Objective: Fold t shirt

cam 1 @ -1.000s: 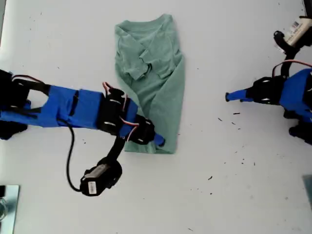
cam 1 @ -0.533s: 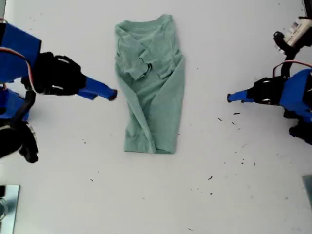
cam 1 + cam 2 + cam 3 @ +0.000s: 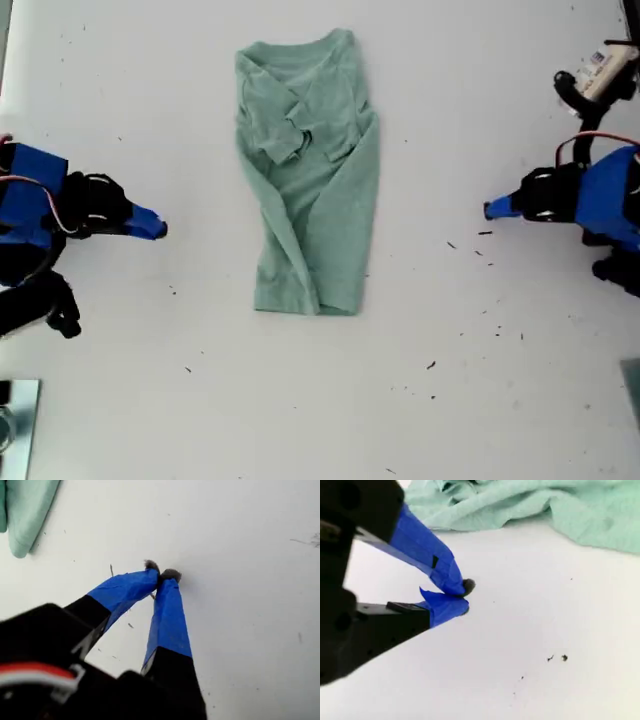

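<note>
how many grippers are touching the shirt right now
0. My first gripper and my second gripper are both shut over bare table, apart from the shirt.

Bright, even, diffuse light is seen throughout; the white desk (image 3: 480,400) is nearly washed out. Only faint, soft shadows are cast. Both wrist views are slightly blurred up close.

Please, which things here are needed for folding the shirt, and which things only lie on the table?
For the job:
shirt
my first pincer, shut, empty
my second pincer, shut, empty

Just lying about:
dark specks on the table
metal piece, exterior view's lower left corner
</note>
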{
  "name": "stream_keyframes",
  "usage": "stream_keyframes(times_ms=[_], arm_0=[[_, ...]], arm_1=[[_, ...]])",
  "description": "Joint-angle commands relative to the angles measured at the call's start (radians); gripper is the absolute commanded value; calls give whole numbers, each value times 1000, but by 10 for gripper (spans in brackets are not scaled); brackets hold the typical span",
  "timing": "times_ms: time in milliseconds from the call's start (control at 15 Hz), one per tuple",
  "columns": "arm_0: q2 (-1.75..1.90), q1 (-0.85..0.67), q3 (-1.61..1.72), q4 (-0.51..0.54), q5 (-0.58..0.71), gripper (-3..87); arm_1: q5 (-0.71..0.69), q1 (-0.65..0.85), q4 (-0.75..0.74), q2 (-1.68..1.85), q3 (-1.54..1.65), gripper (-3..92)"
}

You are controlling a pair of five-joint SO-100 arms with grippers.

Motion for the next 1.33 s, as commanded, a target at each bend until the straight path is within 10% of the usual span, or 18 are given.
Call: stream_keyframes(times_ms=[0,400,1267], arm_0=[[-210,58,-273,28,-28,-2],[-1190,209,-1494,387,169,256],[-1845,173,-1624,216,247,260]], arm_1=[[54,-98,-8,-140,-235,22],[66,-356,-12,-1209,-1313,276],[64,-370,-87,-2158,-1802,266]])
